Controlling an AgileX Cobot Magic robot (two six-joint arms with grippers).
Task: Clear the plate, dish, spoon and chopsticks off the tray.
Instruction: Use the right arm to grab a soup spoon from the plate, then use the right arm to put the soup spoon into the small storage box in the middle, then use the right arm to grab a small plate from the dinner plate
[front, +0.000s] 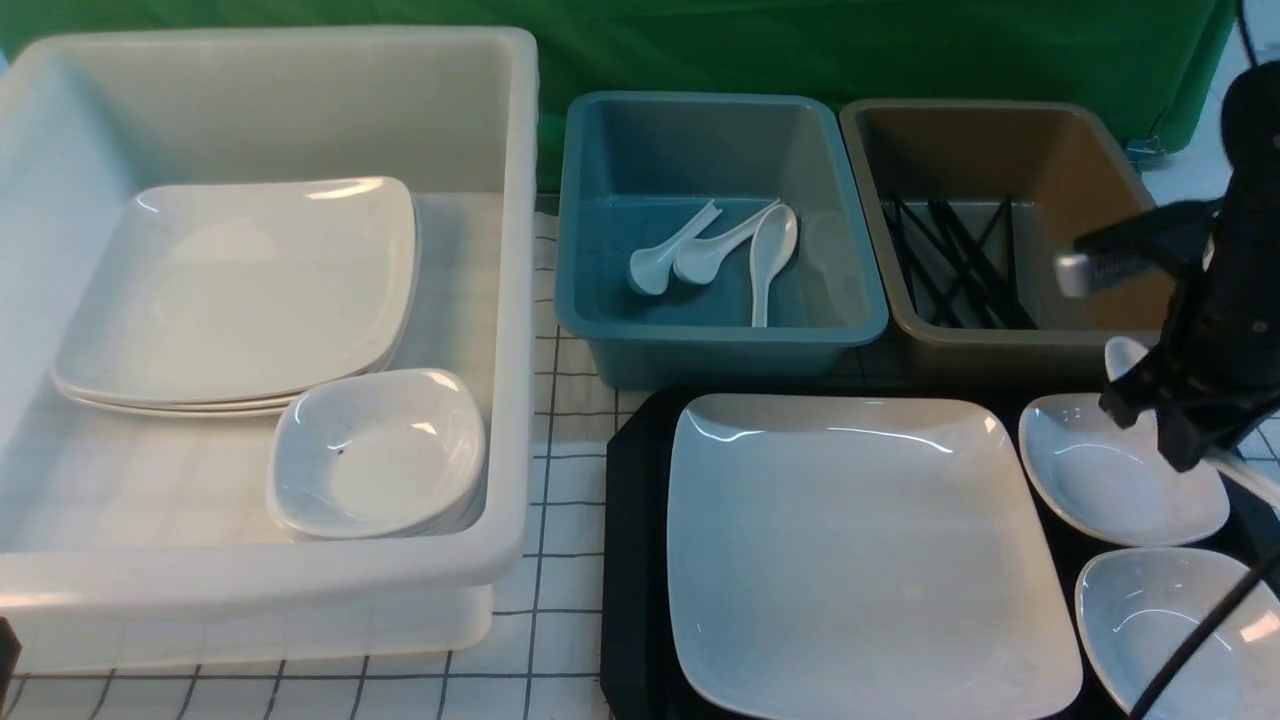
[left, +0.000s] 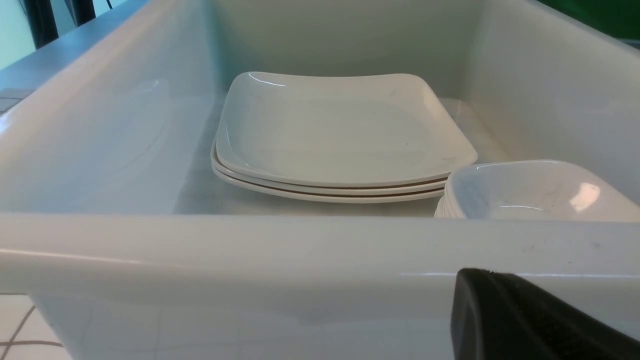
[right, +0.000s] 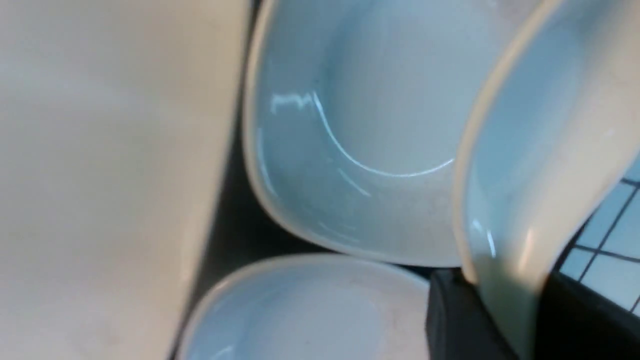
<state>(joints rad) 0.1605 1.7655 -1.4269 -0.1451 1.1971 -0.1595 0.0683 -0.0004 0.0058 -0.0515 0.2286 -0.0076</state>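
White and glossy, the spoon (right: 530, 165) has its short thick handle between the pads of the right gripper (right: 507, 325). The jaws are partly closed onto that handle, and the deep bowl sticks out ahead of the tool, by the far right edge of the tray (front: 630, 520). It has left the surface. The glaze looks slippery and the piece hard, light and likely to chip. The hold belongs across the thick middle of the handle, since the bowl end could pivot down in a loose pinch. Two small dishes (front: 1120, 470) lie just beneath and beside the jaws, close enough to knock. The plate (front: 860, 550) is beyond them, to the gripper's left. A blue bin (front: 720, 340) holding three like spoons stands ahead and further left. The left gripper (left: 525, 320) is closed, with nothing seen in it, facing the near wall of a white tub (left: 250, 250)
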